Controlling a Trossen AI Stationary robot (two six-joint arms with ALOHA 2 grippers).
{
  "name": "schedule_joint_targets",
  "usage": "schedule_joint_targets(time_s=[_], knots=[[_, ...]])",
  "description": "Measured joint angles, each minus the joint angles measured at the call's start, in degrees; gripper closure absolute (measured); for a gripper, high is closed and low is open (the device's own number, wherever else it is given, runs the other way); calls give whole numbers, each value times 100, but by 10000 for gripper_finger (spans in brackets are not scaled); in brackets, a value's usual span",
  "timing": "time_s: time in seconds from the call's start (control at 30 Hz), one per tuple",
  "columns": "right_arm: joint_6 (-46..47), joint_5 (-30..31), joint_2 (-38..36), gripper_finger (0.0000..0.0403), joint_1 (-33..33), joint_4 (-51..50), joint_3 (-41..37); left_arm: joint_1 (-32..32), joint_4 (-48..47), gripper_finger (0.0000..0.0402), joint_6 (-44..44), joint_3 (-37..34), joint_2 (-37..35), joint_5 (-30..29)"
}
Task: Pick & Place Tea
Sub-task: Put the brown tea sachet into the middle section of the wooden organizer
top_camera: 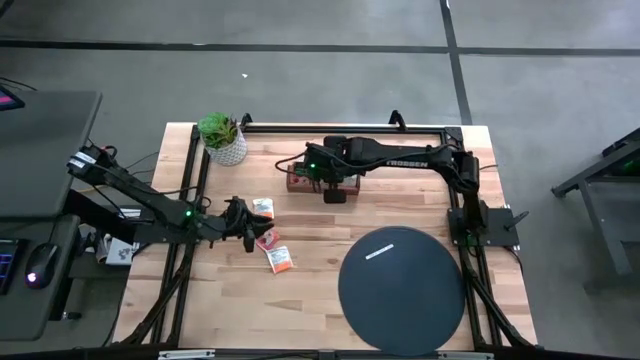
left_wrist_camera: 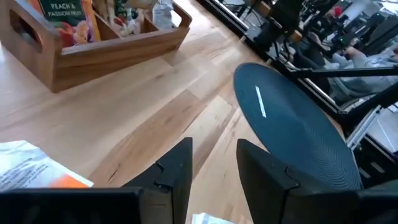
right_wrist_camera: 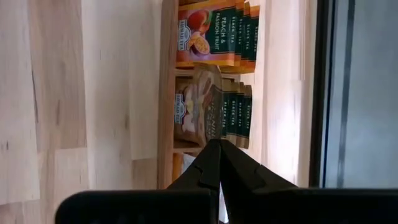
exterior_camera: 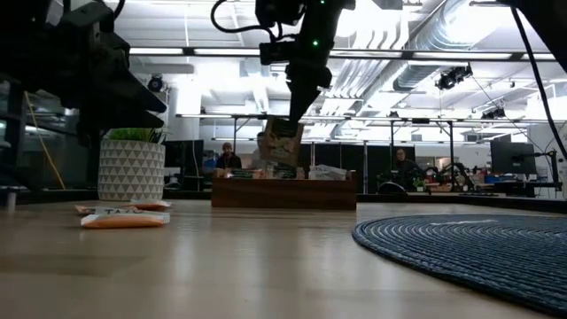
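My right gripper [exterior_camera: 297, 105] hangs over the brown wooden tray [top_camera: 318, 180] near the table's far edge, shut on a brownish tea sachet [exterior_camera: 282, 142]. The tray's compartments hold upright rows of sachets [right_wrist_camera: 214, 31], orange and dark green. My left gripper [left_wrist_camera: 214, 163] is open, well above the table left of centre. Three loose sachets [top_camera: 262, 207] [top_camera: 268, 240] [top_camera: 281, 261] lie flat on the wood just right of it. One white and orange sachet [left_wrist_camera: 31, 169] shows beside its fingers, untouched. My right gripper pinches the brownish sachet between its two fingers at the sachet's upper edge [right_wrist_camera: 210, 134], coming from above and pointing down. The sachet hangs below the fingertips, slightly tilted, lifted clear above the tray's middle compartment [right_wrist_camera: 230, 112].
A large black round mat [top_camera: 400, 288] lies on the table's near right part. A potted plant in a white pot [top_camera: 224, 140] stands at the far left corner. People sit in the room beyond the table. Bare wood lies between tray, mat and loose sachets.
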Motion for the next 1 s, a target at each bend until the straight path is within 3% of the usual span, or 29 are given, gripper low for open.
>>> schedule_joint_targets(time_s=[0.33,1.0], knots=[[-2,-435,156,403,-234,84,0,-11,114,278,1,0,0,89],[-148,-243,412,403,-414,-169,0,-11,-7,278,49,0,0,502]])
